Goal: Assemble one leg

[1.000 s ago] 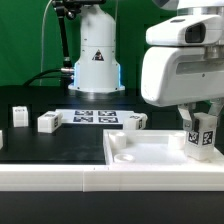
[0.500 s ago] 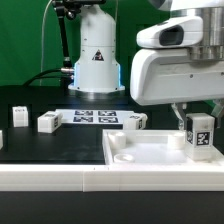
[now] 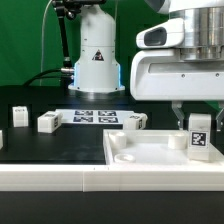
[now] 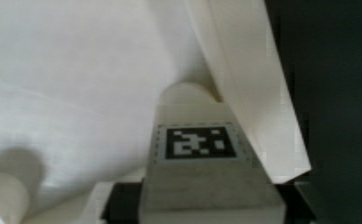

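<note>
The leg [image 3: 199, 135] is a chunky white block with a black-and-white tag facing the camera. It stands upright at the near corner of the large white square panel [image 3: 145, 152], on the exterior view's right. My gripper [image 3: 199, 117] reaches down from above and is shut on the leg's upper part. In the wrist view the leg [image 4: 199, 145] fills the space between my dark fingers [image 4: 128, 205], and the gripper [image 4: 199, 208] closes on its sides. The panel's flat face [image 4: 71, 90] and raised rim [image 4: 249, 80] lie beyond it.
Three more white legs [image 3: 17, 116] [image 3: 48, 122] [image 3: 135, 121] lie on the black table behind the panel, around the marker board [image 3: 95, 117]. The arm's white base [image 3: 97, 55] stands at the back. A white rounded bump [image 4: 4, 190] on the panel shows near the leg.
My hand has turned about its vertical axis and the leg has turned with it. The leg showed two faces and leaned slightly; now one tagged face looks squarely at the camera.
</note>
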You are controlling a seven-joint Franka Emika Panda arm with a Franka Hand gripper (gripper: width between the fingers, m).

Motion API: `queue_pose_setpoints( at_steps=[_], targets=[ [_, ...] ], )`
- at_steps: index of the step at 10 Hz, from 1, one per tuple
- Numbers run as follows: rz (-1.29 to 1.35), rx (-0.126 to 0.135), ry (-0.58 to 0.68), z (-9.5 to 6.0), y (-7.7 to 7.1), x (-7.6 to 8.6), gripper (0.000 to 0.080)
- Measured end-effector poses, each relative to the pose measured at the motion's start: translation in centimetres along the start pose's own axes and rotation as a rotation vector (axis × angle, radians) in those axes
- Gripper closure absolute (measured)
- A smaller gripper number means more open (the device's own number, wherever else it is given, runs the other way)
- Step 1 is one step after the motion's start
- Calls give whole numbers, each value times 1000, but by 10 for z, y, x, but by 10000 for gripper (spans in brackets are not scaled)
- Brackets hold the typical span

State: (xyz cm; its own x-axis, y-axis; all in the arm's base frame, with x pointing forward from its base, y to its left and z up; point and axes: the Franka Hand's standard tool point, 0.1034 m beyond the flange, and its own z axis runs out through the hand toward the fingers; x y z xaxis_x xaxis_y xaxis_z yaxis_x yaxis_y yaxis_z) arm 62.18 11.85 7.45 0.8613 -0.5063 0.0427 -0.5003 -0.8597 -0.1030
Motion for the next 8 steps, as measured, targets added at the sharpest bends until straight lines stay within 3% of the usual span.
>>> queue_pose_setpoints(
  at_steps=[2, 4, 5, 6, 7, 8],
  targets=[
    [169, -9, 9, 0, 0, 0, 509],
    [278, 5, -2, 0, 1, 1, 509],
    [327, 4, -3, 1, 0, -1, 433],
    [325, 4, -3, 1, -1, -1, 299],
    [312, 3, -3, 1, -1, -1, 299],
    [260, 3, -3, 2, -1, -2, 181]
  ],
)
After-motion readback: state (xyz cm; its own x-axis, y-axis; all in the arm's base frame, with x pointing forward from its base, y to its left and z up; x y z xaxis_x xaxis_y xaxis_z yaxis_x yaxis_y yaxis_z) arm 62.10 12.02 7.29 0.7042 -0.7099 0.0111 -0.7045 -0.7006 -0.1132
